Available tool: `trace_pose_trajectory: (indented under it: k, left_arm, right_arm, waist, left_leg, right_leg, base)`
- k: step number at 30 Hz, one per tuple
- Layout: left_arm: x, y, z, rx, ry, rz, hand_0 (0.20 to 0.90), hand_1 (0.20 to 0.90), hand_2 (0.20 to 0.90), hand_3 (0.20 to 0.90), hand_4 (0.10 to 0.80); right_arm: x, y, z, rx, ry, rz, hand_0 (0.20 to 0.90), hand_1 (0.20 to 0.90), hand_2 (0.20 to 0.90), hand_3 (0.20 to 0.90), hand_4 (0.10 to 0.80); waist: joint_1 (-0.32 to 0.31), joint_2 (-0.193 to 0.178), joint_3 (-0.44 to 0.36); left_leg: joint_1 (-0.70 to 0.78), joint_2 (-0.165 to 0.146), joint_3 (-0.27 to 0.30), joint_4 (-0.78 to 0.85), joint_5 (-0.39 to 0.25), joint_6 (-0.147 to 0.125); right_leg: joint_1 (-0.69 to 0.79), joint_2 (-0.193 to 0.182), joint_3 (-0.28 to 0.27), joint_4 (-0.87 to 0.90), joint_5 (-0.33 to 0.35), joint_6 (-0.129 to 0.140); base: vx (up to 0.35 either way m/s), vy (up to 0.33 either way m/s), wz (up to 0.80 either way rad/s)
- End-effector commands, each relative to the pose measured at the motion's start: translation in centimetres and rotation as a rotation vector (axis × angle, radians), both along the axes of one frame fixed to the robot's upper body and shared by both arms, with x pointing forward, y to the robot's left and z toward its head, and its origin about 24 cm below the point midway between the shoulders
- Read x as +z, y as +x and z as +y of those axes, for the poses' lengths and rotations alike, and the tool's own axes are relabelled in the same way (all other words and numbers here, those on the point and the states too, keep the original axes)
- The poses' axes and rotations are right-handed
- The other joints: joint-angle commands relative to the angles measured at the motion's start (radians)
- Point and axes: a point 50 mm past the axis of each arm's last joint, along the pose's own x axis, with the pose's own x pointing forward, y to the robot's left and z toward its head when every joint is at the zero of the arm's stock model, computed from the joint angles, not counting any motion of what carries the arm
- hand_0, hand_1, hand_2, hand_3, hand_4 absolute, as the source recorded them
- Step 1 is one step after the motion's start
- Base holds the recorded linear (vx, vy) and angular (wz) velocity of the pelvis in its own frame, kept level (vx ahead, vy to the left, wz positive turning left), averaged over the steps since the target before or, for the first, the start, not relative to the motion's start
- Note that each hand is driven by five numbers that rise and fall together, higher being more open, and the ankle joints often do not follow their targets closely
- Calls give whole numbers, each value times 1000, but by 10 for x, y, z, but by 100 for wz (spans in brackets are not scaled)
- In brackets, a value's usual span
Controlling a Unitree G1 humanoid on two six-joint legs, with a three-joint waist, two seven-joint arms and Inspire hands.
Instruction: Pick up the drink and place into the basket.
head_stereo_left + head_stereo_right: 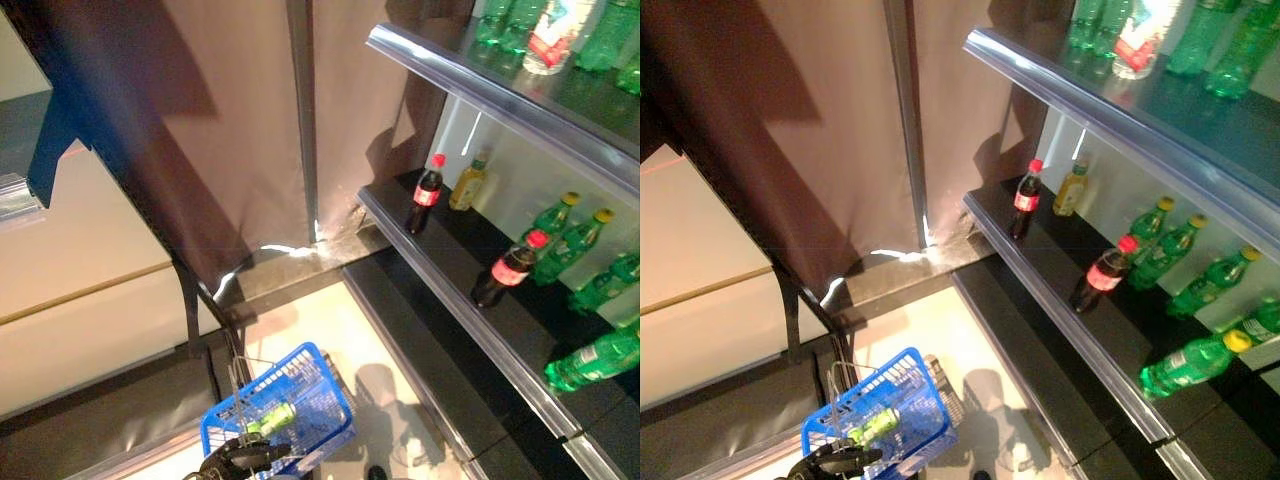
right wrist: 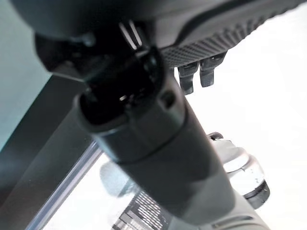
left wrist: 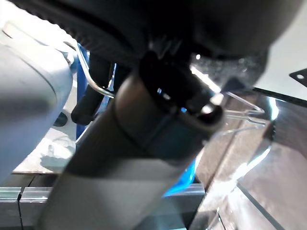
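Left hand (image 1: 245,457): dark fingers curling round wire handle of blue plastic mesh basket (image 1: 310,395), carrying it low at your left side. Right hand (image 2: 196,72): only fingertips showing in its wrist view, looking relaxed, holding nothing visible.

Green drink bottle (image 1: 270,417) lying inside basket, just beyond left fingers, not in either hand. You are seeing placement apparently complete; judgement only.

Outward: cola and green bottles standing on dark shelf (image 1: 450,270), well apart from both hands.
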Motion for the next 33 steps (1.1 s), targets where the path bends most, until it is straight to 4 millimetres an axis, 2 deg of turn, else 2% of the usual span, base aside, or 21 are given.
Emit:
trace_pose_trajectory:
  k: [1, 3, 5, 7, 8, 9, 10, 11, 12, 14, 16, 18, 21, 22, 24, 27, 30, 31, 32, 33]
  left_arm:
    - [17, 32, 13, -29, -4, -172, 300, 300, 300, 200, 100]
    - [17, 32, 14, -30, -4, -173, 300, 300, 300, 200, 100]
    - [18, 36, 13, -56, 7, -174, 300, 300, 300, 200, 100]
    - [22, 47, 13, -74, 20, -191, 300, 300, 300, 200, 100]
    - [24, 51, 14, -79, 22, -202, 300, 300, 300, 200, 100]
    - [28, 62, 14, -86, 29, -226, 300, 300, 300, 200, 100]
    - [29, 64, 14, -88, 31, -229, 300, 300, 300, 200, 100]
    - [33, 73, 14, -90, 37, -253, 300, 300, 300, 200, 100]
    - [39, 87, 14, -92, 44, -287, 300, 300, 300, 200, 100]
    - [42, 94, 11, -105, 54, -295, 300, 300, 300, 200, 100]
    - [42, 95, 9, -104, 59, -293, 300, 300, 300, 200, 100]
    - [42, 95, 9, -102, 62, -289, 300, 300, 300, 200, 100]
    - [40, 92, 9, -92, 65, -276, 300, 300, 300, 200, 100]
    - [38, 88, 12, -71, 63, -263, 300, 300, 300, 200, 100]
    - [37, 84, 14, -62, 60, -256, 300, 300, 300, 200, 100]
    - [33, 73, 17, -6, 45, -245, 300, 300, 300, 200, 100]
    - [30, 67, 18, 19, 28, -241, 300, 300, 300, 200, 100]
    - [26, 59, 14, 22, 13, -226, 300, 300, 300, 200, 100]
    - [26, 58, 14, 19, 12, -224, 300, 300, 300, 200, 100]
    - [23, 53, 12, 33, 9, -216, 300, 300, 300, 200, 100]
  right_arm:
    - [7, 20, -12, 16, -35, -82, 900, 900, 900, 900, 800]
    - [6, 20, -12, 16, -34, -82, 900, 900, 900, 900, 800]
    - [4, 23, -5, 14, -22, -91, 900, 900, 900, 900, 800]
    - [3, 29, 1, 1, -10, -115, 900, 900, 900, 900, 800]
    - [4, 33, 2, 1, -6, -131, 900, 900, 900, 900, 800]
    - [5, 43, 4, 5, -1, -161, 900, 900, 900, 900, 800]
    - [5, 45, 4, 2, -1, -165, 900, 900, 900, 900, 800]
    - [7, 55, 5, 6, 1, -192, 900, 900, 900, 900, 800]
    - [11, 75, 5, 9, 5, -231, 900, 900, 900, 900, 800]
    - [14, 87, 6, -10, 7, -253, 900, 900, 900, 900, 800]
    - [16, 95, 5, -9, 5, -266, 900, 900, 900, 900, 800]
    - [17, 97, 4, -13, 3, -271, 900, 900, 900, 900, 800]
    - [16, 95, 3, -15, -3, -264, 900, 900, 900, 900, 800]
    - [16, 90, 1, -10, -6, -245, 900, 900, 900, 900, 800]
    - [15, 87, 1, -6, -7, -229, 900, 900, 900, 900, 800]
    - [11, 73, -2, 10, -12, -177, 900, 900, 900, 900, 800]
    - [10, 70, -1, 41, -16, -156, 900, 900, 900, 900, 800]
    - [12, 71, -5, 44, -28, -145, 900, 900, 900, 900, 800]
    - [12, 71, -6, 36, -31, -146, 900, 900, 900, 900, 800]
    - [12, 72, -7, 40, -34, -140, 900, 900, 900, 900, 800]
  waist:
    - [28, -17, -36]
    - [29, -17, -36]
    - [21, -22, -34]
    - [-7, -16, -15]
    - [-17, -9, -1]
    - [-11, -4, 27]
    - [-9, -4, 31]
    - [8, -2, 52]
    - [37, -8, 67]
    - [49, -7, 70]
    - [56, -1, 60]
    - [56, 1, 54]
    - [53, 1, 34]
    - [52, 0, 15]
    - [48, 1, 2]
    - [47, 1, -13]
    - [45, -1, -14]
    - [53, -8, -5]
    - [55, -9, -7]
    - [61, -12, -2]
  left_leg:
    - [-86, 4, -35, 29, -19, -41]
    - [-84, 4, -34, 28, -19, -41]
    - [-73, -2, -27, 22, -29, -24]
    - [-64, -1, -27, 19, -37, -2]
    - [-64, 5, -25, 16, -42, 2]
    - [-77, 15, -3, 16, -41, 1]
    - [-81, 16, 2, 17, -41, 1]
    - [-95, 27, 30, 16, -34, -7]
    - [-120, 39, 79, 8, -31, -22]
    - [-129, 45, 105, 4, -38, -27]
    - [-140, 54, 137, 6, -44, -30]
    - [-142, 56, 153, 10, -46, -30]
    - [-143, 62, 185, 19, -48, -33]
    - [-134, 71, 213, 28, -53, -41]
    - [-120, 84, 227, 34, -58, -48]
    - [-108, 100, 201, 60, -65, -64]
    - [-99, 107, 178, 85, -76, -72]
    - [-96, 113, 133, 135, -92, -85]
    - [-100, 114, 127, 141, -92, -87]
    - [-93, 105, 84, 163, -110, -88]
  right_leg:
    - [32, 54, -25, 77, -51, 15]
    - [31, 53, -25, 80, -51, 16]
    - [-5, 40, -17, 143, -37, 33]
    - [-150, 44, -3, 329, 32, 66]
    - [-220, 51, -13, 407, 53, 74]
    - [-289, 38, -86, 476, 65, 77]
    - [-300, 32, -97, 485, 70, 78]
    - [-320, -4, -156, 486, 77, 77]
    - [-300, -85, -238, 383, 95, 81]
    - [-269, -132, -262, 299, 95, 87]
    - [-245, -169, -275, 258, 104, 87]
    - [-237, -184, -277, 244, 112, 90]
    - [-212, -206, -283, 203, 113, 95]
    - [-191, -230, -303, 177, 126, 101]
    - [-180, -234, -318, 165, 117, 103]
    - [-138, -198, -305, 101, 79, 105]
    - [-129, -181, -289, 84, 69, 104]
    - [-109, -172, -269, 69, 65, 95]
    - [-110, -171, -267, 66, 67, 94]
    - [-98, -167, -249, 63, 62, 90]
  base:
    - [80, 90, -15]
    - [38, 46, -10]
    - [57, 119, -18]
    - [-34, 140, -19]
    - [-187, 146, -34]
    - [-187, 106, -34]
    - [-238, 96, -36]
    - [-328, -23, -40]
    - [-344, -52, -59]
    - [-218, -106, -72]
    - [-120, -67, -74]
    - [-51, -37, -85]
    - [-32, -97, -66]
    - [-8, -158, -66]
    - [34, -226, -56]
    - [70, -249, -89]
    - [19, -132, -44]
    - [37, -117, -10]
    - [72, -93, -8]
    - [122, -22, -54]
